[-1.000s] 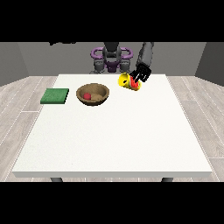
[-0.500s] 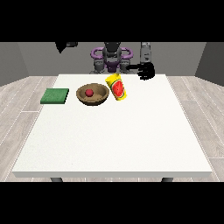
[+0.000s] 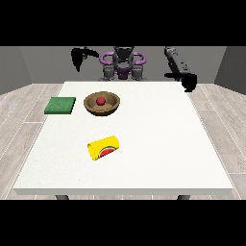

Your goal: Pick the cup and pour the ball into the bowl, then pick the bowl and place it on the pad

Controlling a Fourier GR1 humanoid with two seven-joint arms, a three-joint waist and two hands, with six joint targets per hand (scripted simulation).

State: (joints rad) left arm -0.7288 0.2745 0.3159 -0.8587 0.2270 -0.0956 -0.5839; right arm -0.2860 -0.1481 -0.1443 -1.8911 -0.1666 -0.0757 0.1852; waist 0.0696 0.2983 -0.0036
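The yellow cup (image 3: 104, 147) with a red and green mark lies on its side on the white table (image 3: 158, 144), well in front of the bowl and far from both hands. A brown wooden bowl (image 3: 102, 103) stands at the back left with the red ball (image 3: 100, 101) inside it. Left of the bowl lies the green pad (image 3: 60, 105). The hand at the view's right (image 3: 188, 81) hangs over the table's back right corner and holds nothing. Raised above the back left edge, the hand at the view's left (image 3: 78, 56) also holds nothing.
The robot's purple and grey torso (image 3: 123, 64) stands behind the table's far edge. Wooden floor surrounds the table on all sides.
The cup left the hand at the view's right, was tilted over beside the bowl, and now lies on its side nearer the camera. That hand has swung out to the right.
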